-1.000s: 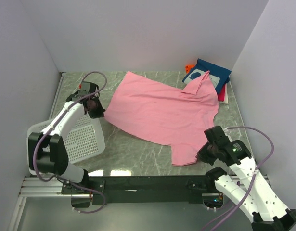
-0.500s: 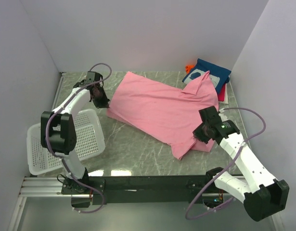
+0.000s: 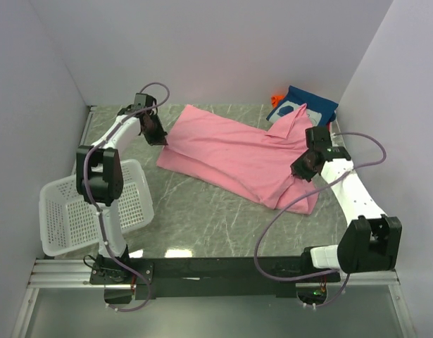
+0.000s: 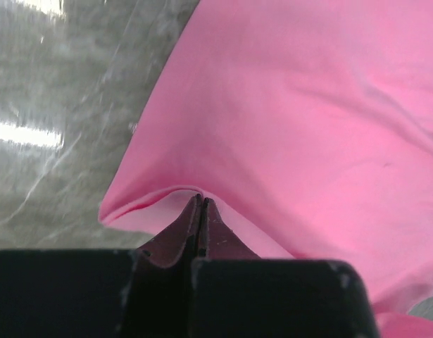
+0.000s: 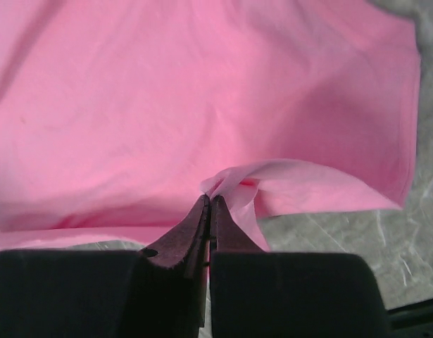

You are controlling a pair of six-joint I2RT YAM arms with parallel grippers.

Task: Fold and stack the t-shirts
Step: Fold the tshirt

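A plain pink t-shirt (image 3: 230, 158) lies across the middle of the table, its near part doubled back over itself. My left gripper (image 3: 160, 139) is shut on the shirt's left corner; in the left wrist view the tips (image 4: 201, 200) pinch a lifted fold of pink cloth (image 4: 293, 105). My right gripper (image 3: 300, 170) is shut on the shirt's right hem, and its tips (image 5: 209, 198) hold a bunched edge of the pink cloth (image 5: 202, 91). At the back right sits a stack of folded t-shirts, navy blue (image 3: 305, 108) with white print on top, red (image 3: 325, 138) and orange (image 3: 276, 96) edges showing.
A white mesh basket (image 3: 96, 211) stands at the near left, beside the left arm's base. Grey marbled tabletop (image 3: 202, 218) shows in front of the pink shirt. Walls close in the left, back and right sides.
Both grippers have carried the pink shirt's near edge toward the back, so the shirt now lies doubled and narrower. The right arm swung far up from the near right corner.
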